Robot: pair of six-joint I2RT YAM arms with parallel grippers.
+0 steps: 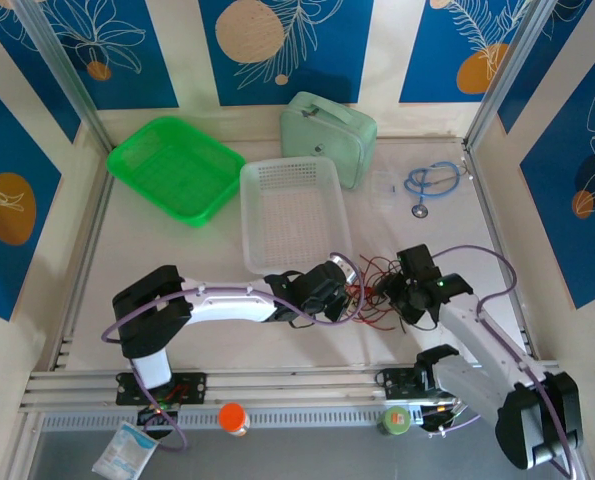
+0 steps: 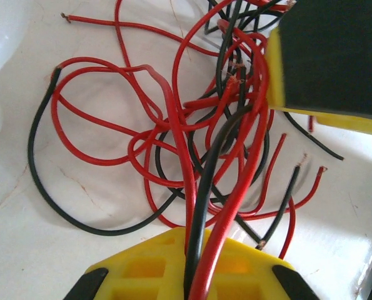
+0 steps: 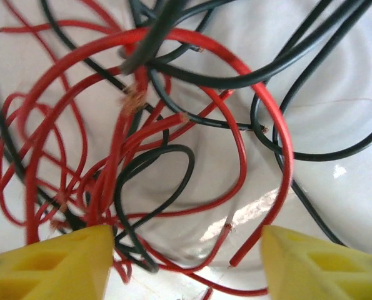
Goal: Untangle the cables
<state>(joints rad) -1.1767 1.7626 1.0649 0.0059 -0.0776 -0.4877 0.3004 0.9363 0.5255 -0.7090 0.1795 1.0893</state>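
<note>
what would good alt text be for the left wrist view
A loose tangle of thin red and black cables lies on a white table, seen from close up. At the bottom edge the yellow left gripper is shut on red and black strands running up into the tangle. Part of the black-and-yellow right gripper sits over the tangle at top right.

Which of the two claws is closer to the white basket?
The left. The left gripper sits just off the white basket's near right corner; the right gripper is farther right, across the tangled wires.
</note>
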